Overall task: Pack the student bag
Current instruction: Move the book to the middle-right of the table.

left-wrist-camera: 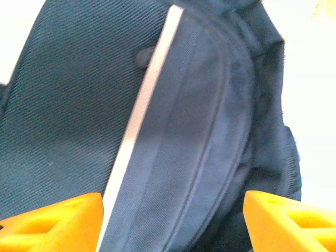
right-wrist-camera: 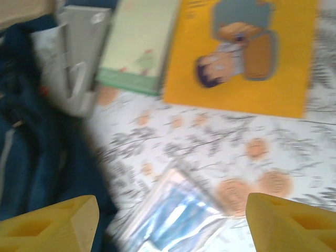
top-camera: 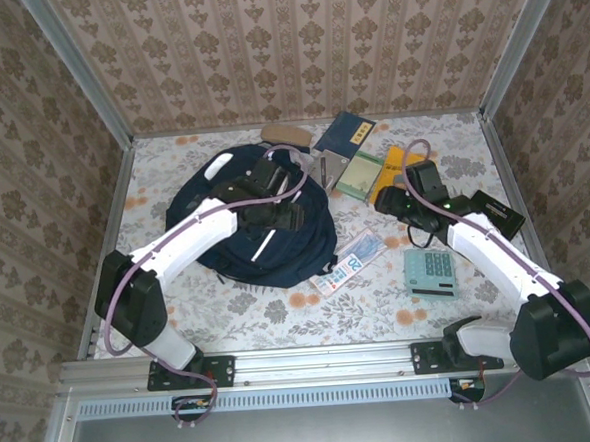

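The large navy blue fabric backpack (top-camera: 289,253), with a thin white stripe and white patches, lies flat left of centre on the floral table (top-camera: 281,317). The left gripper (left-wrist-camera: 173,223) hangs over its striped panel, orange fingers spread wide, pinching nothing. The right gripper (right-wrist-camera: 170,223), equally spread and empty, hovers just beside the bag. There is one backpack, and four books: a dark blue book (top-camera: 348,130), a pale green book (top-camera: 357,174), a yellow book (top-camera: 392,167) and a black book. There is also one teal calculator (top-camera: 430,271) and one clear plastic packet (top-camera: 350,261).
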Robot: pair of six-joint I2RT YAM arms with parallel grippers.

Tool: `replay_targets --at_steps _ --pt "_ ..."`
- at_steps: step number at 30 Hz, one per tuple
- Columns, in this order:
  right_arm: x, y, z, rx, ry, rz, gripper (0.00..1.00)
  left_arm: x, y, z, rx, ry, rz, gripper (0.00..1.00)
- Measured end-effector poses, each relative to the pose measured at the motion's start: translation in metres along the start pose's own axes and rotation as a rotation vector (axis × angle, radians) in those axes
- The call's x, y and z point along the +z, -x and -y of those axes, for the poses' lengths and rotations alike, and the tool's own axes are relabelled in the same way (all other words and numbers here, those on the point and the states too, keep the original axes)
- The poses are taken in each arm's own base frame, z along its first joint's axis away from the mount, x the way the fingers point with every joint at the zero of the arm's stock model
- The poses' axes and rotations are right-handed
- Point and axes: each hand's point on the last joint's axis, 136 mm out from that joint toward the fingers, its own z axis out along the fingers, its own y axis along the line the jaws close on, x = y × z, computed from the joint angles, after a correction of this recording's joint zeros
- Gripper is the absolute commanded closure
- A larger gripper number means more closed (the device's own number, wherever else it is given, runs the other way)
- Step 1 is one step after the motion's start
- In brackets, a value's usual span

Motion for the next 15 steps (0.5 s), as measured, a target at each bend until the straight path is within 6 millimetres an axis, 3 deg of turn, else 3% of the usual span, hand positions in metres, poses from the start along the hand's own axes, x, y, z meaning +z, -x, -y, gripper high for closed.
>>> replay_targets --at_steps 4,6,9,13,15 --pt "0.016 0.014 0.027 0.043 -0.072 -0.003 0.34 0.008 0.024 0.031 0.018 -0.083 0.032 0.34" --pt "0.029 0.02 0.035 0.043 -0.103 -0.022 0.48 0.019 0.037 0.048 0.027 -0.12 0.043 0.36" --pt "0.054 0.034 0.038 0.023 -0.126 -0.049 0.81 0.036 0.049 0.065 0.034 -0.154 0.037 0.37" --pt "0.092 0.057 0.028 0.025 -0.114 -0.087 0.87 0.053 0.056 0.078 0.033 -0.179 0.02 0.36" --pt "0.116 0.069 0.021 0.032 -0.104 -0.103 0.82 0.058 0.055 0.082 0.032 -0.191 0.013 0.36"
